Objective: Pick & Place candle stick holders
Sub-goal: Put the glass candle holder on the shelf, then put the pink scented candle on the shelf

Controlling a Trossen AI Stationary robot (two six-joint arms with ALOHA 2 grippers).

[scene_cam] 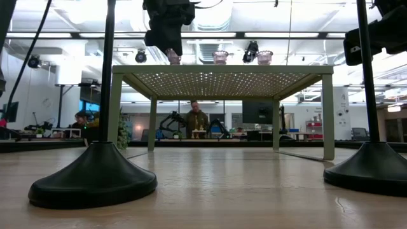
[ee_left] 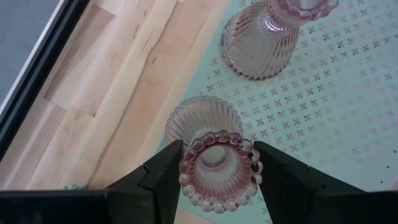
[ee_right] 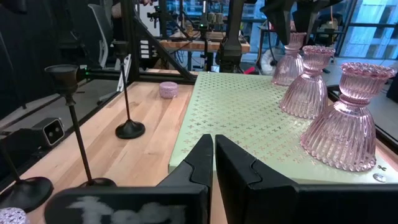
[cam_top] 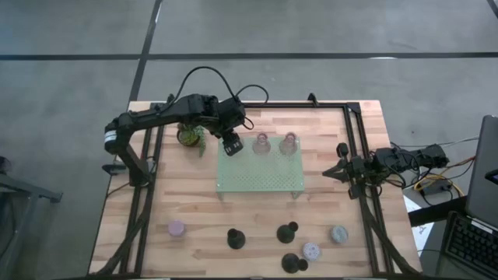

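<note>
Three pinkish clear glass holders stand in a row on the pale green perforated tray [cam_top: 261, 177]: two free ones [cam_top: 261, 145] [cam_top: 289, 143] rest on their wide bases, and a third [ee_left: 208, 134] is at the tray's far left corner in my left gripper [ee_left: 217, 173], which is shut on it. My left gripper also shows in the high view [cam_top: 231, 145]. My right gripper [cam_top: 331, 172] is shut and empty at the table's right side, level with the tray. The other holders stand near the front edge: lilac [cam_top: 177, 229], three black [cam_top: 236, 239], pale [cam_top: 312, 251], blue-grey [cam_top: 338, 233]. My left gripper pinches the holder's beaded cup rim [ee_left: 194, 147] between its two fingers [ee_left: 163, 174], one on each side. The fingers come from above, pointing down. The holder stands upright, its ribbed base [ee_left: 186, 118] at the tray's surface near the corner; I cannot tell if it rests there.
A small green potted plant [cam_top: 191, 137] stands just left of the tray, under my left arm. Black frame bars run along both sides. The tray's near half has free room [cam_top: 261, 187].
</note>
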